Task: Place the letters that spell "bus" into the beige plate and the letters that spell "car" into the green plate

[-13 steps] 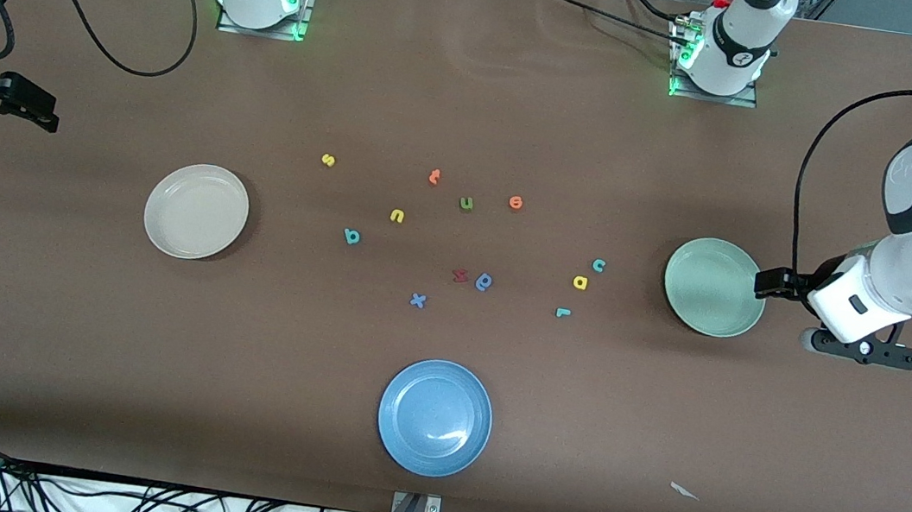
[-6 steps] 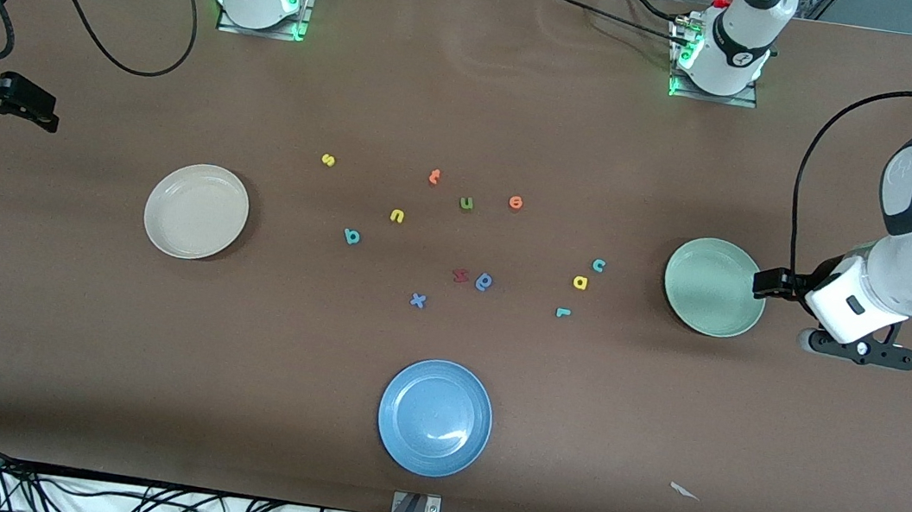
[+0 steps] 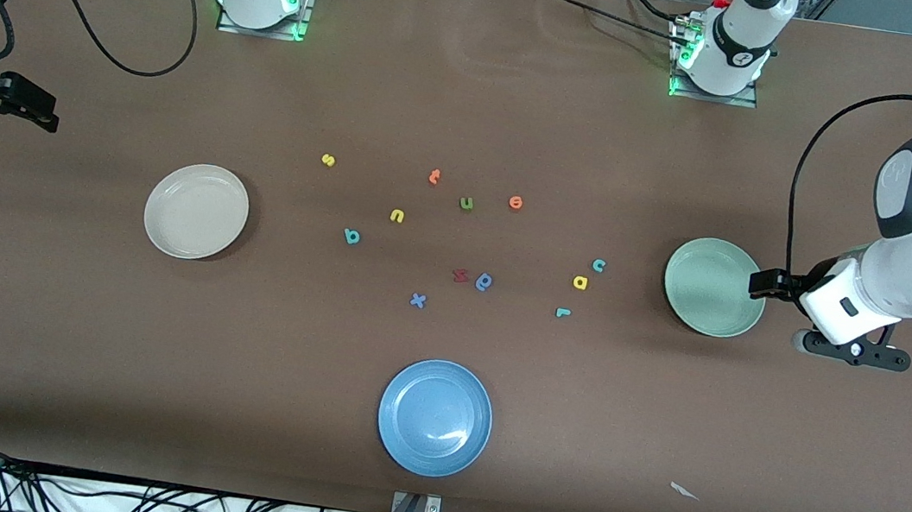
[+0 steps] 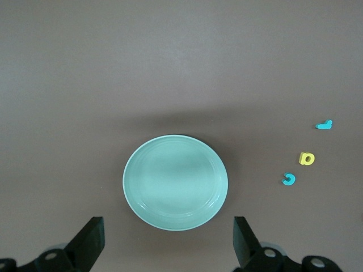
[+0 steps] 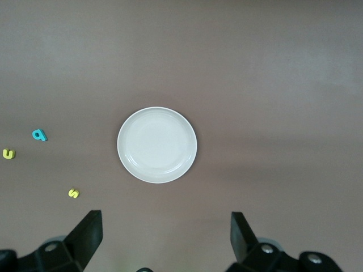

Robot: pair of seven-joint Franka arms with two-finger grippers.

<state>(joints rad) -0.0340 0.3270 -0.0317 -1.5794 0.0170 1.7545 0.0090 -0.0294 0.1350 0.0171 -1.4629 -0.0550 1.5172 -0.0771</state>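
Nothing is sorted yet: both target plates are bare and all six letters lie on the desk.

The beige plate sits toward the right arm's end of the desk. Its letters lie between it and the desk's middle: the b, the yellow u just past it, and the s, closest to the plate and farther from the front camera than both.

The green plate sits toward the left arm's end. The c, a and r lie in a short row near its rim, on the side facing the desk's middle, the r nearest the front camera.

Stray letters in orange, olive, red and blue lie scattered mid-desk, and a blue plate sits near the front edge.

The left gripper hangs over the green plate's edge, jaws wide apart and holding nothing. The right gripper hangs at its end of the desk, near the beige plate, jaws likewise apart and empty.

All six picks and placements remain.
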